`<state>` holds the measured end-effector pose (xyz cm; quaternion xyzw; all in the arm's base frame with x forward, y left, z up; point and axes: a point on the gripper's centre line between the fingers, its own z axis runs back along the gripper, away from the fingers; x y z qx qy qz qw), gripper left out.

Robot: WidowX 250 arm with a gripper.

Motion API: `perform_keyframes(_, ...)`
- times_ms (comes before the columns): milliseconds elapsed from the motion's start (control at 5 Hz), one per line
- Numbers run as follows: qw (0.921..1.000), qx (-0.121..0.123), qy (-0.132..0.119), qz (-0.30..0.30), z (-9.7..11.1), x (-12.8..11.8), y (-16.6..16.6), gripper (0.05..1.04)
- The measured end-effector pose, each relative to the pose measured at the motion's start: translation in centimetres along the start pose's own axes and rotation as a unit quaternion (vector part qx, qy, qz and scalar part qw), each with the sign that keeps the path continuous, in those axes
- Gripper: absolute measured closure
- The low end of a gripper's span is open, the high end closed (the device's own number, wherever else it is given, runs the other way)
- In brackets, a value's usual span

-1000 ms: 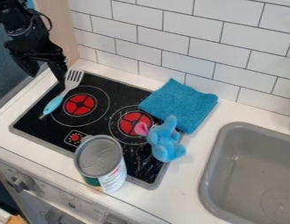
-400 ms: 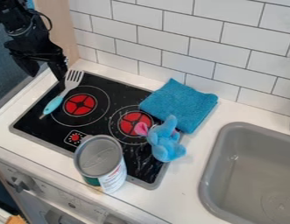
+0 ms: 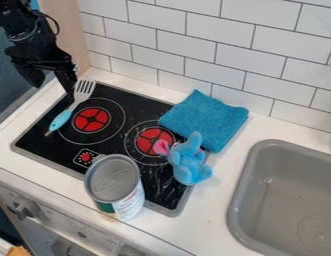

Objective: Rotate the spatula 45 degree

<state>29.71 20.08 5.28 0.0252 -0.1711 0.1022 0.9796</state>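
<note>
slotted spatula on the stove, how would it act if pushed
The slotted spatula looks fairly stiff, lying in one straight line. Its flat head should discourage rolling, so it would more likely slide or swivel on the glossy stovetop.

Glossy black stovetop [image 3: 127, 107], fuzzy blue cloth [image 3: 204, 120], matt grey sink [image 3: 261, 150]

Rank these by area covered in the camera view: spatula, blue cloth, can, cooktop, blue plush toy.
1. Cooktop
2. Blue cloth and can: too alike to rank
3. Blue plush toy
4. Spatula, long but thin
</note>
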Motion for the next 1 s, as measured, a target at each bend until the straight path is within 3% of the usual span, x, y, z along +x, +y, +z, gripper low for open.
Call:
perform_keyframes(400, 1.0000, -0.003, -0.002, 0.002, 0.0, 0.1, -0.1, 0.084)
perform_keyframes(800, 0.9985, -0.024, -0.042, 0.026, 1.5, 0.6, 0.0, 0.084)
perform_keyframes(1000, 0.9985, -0.031, -0.039, 0.022, 1.4, 0.2, -0.3, 0.084)
